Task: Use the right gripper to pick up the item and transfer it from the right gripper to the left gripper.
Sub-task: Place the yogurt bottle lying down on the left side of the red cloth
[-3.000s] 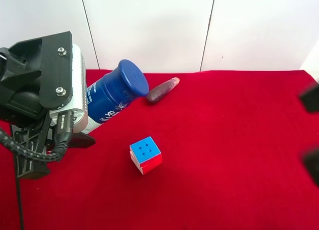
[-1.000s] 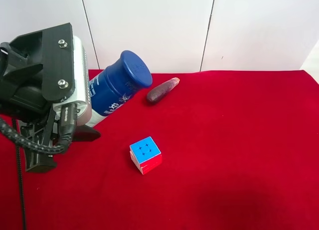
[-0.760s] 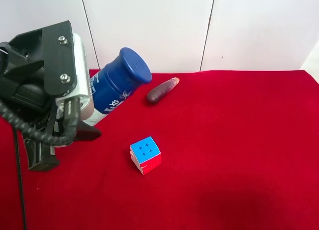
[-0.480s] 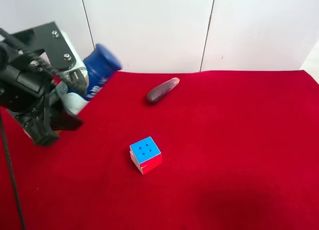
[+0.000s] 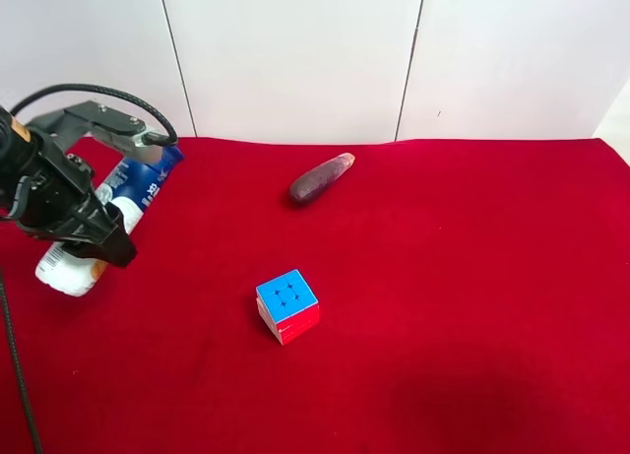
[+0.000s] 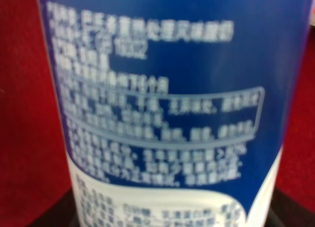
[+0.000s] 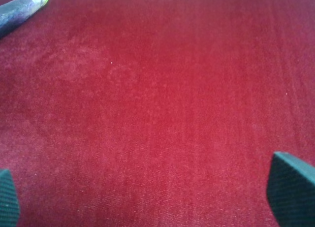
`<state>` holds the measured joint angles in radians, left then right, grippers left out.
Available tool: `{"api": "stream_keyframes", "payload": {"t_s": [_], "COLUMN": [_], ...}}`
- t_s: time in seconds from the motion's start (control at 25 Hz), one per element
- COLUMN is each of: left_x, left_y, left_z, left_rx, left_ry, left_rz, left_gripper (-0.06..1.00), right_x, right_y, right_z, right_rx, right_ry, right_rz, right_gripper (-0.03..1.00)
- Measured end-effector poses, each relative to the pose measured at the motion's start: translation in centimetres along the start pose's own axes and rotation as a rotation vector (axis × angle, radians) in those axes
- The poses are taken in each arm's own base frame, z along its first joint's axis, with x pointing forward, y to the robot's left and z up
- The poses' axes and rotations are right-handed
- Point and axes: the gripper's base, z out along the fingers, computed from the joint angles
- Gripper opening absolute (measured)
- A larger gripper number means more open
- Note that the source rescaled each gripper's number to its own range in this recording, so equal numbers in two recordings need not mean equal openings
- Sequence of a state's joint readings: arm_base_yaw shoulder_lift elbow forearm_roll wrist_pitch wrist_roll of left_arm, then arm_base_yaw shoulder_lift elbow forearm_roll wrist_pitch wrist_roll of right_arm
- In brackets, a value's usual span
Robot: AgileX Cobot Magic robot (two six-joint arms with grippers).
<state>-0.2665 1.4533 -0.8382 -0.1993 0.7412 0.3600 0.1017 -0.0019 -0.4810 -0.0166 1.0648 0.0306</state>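
Note:
The bottle (image 5: 138, 183), white with a blue label, lies tilted at the far left of the exterior high view. Its white base (image 5: 61, 273) points toward the front edge, and its cap end is tucked under the arm's block. The left gripper (image 5: 91, 229) is shut around its middle, on the arm at that view's left. I cannot tell whether the bottle touches the cloth. In the left wrist view the bottle's label (image 6: 162, 89) fills the frame, with dark fingers at both sides. The right gripper (image 7: 152, 192) is open and empty over bare red cloth, and is out of the exterior high view.
A multicoloured cube (image 5: 286, 305) sits on the red cloth (image 5: 453, 277) near the middle. A dark brown-purple oblong vegetable (image 5: 320, 178) lies near the back wall and also shows in the right wrist view (image 7: 19, 8). White wall panels stand behind the table.
The left arm has dropped away from the camera and swung left, carrying the bottle down toward the cloth. The right gripper, at the right edge 3 s ago, has left the exterior view.

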Motion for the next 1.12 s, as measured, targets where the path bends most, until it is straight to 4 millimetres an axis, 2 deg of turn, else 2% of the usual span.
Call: {"api": "stream_keyframes", "payload": {"t_s": [0.2, 0.36, 0.52, 0.72, 1.12], "left_x": [-0.2, -1.5, -2.4, -2.3, -2.6], "left_y": [2.1, 3.5, 4.1, 4.6, 4.9], "left_z": [2.6, 4.0, 5.8, 8.3, 9.0], "left_rx": [0.019, 0.019, 0.034, 0.039, 0.016], "left_ry": [0.067, 0.087, 0.132, 0.178, 0.137], "left_rz": [-0.111, -0.165, -0.18, -0.193, -0.195], "left_gripper": [0.06, 0.06, 0.06, 0.06, 0.06], "right_x": [0.0, 0.0, 0.0, 0.0, 0.0], "right_y": [0.0, 0.0, 0.0, 0.0, 0.0], "right_z": [0.0, 0.0, 0.0, 0.0, 0.0], "right_rx": [0.0, 0.0, 0.0, 0.0, 0.0], "right_ry": [0.0, 0.0, 0.0, 0.0, 0.0], "right_rz": [0.0, 0.0, 0.0, 0.0, 0.0], "right_gripper": [1.0, 1.0, 1.0, 1.0, 1.0]}}
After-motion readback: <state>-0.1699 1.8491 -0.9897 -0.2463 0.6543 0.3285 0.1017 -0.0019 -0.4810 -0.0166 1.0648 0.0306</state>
